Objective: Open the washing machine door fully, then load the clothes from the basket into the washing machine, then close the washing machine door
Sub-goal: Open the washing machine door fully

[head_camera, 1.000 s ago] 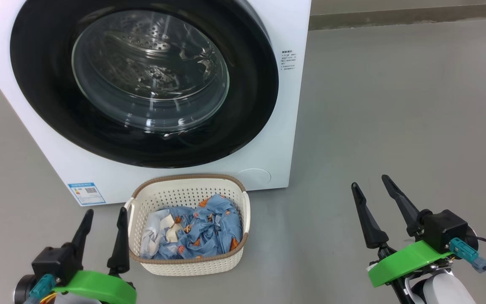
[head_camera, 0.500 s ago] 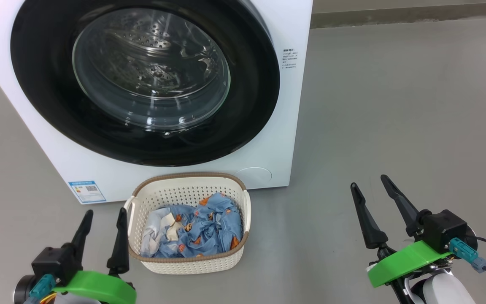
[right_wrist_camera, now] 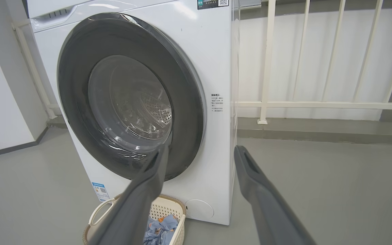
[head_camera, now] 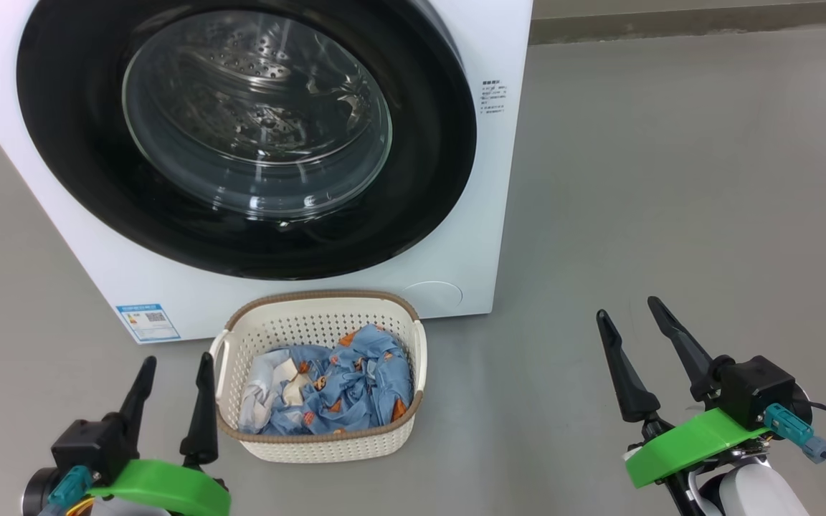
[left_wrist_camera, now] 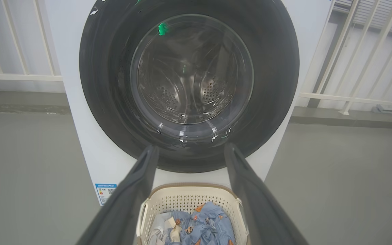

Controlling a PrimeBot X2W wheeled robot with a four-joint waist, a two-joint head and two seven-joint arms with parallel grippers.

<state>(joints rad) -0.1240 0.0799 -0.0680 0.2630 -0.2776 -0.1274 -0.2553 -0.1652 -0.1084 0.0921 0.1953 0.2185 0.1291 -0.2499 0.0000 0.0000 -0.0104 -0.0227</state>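
The white washing machine (head_camera: 485,215) stands ahead with its round black door (head_camera: 427,143) closed against the front; the steel drum shows through the glass window (head_camera: 255,122). On the floor before it sits the cream basket (head_camera: 316,448) holding the light blue printed clothes (head_camera: 341,390). My left gripper (head_camera: 176,362) is open, low at the basket's left side, holding nothing. My right gripper (head_camera: 628,307) is open and empty, well to the right of the basket. The door (left_wrist_camera: 271,68) and basket (left_wrist_camera: 189,200) lie ahead of the left fingers (left_wrist_camera: 138,190). The right fingers (right_wrist_camera: 254,177) point at the right part of the machine's front.
Bare grey floor (head_camera: 671,179) spreads to the right of the machine. A white railing (right_wrist_camera: 318,104) on a low kerb runs behind it. A blue label sticker (head_camera: 146,322) marks the machine's lower left front. A round white cap (head_camera: 433,295) sits at its lower right.
The head view has shifted slightly, so machine and basket sit a little higher in the picture. Both grippers stay open in place.
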